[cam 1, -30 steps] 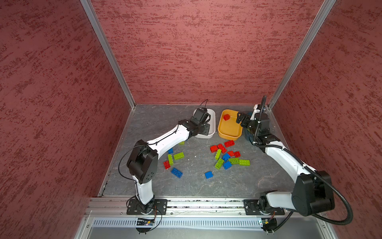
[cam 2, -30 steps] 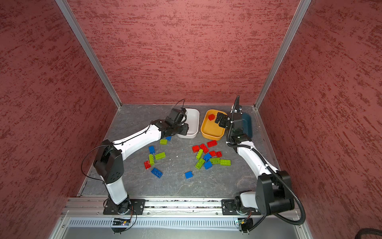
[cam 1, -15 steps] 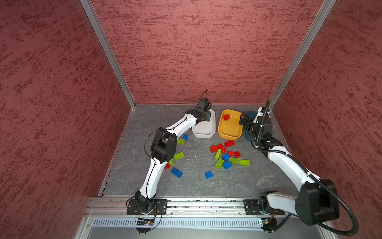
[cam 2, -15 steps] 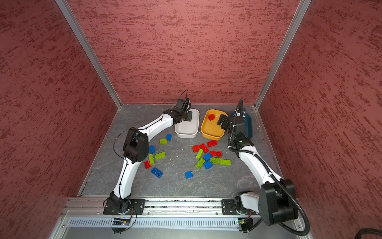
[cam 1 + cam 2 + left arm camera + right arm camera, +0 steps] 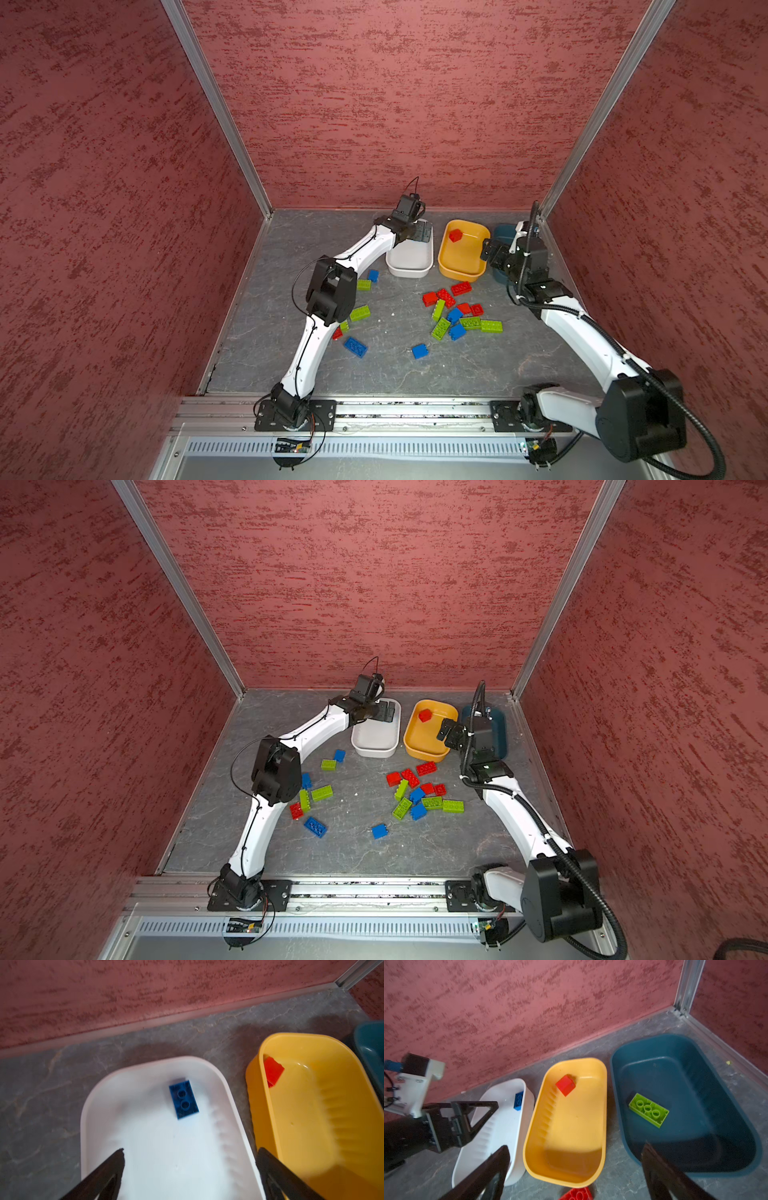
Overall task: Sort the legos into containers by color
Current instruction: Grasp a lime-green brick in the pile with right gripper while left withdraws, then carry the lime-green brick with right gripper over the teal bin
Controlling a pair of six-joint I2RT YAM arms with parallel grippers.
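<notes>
Between red walls [image 5: 374, 104], legos [image 5: 454, 314] dot floor [image 5: 395, 374].

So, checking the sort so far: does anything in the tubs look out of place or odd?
No mix-ups: blue brick in white tub, red brick in yellow tub, green brick in teal tub. The green one lies underside up.
</notes>
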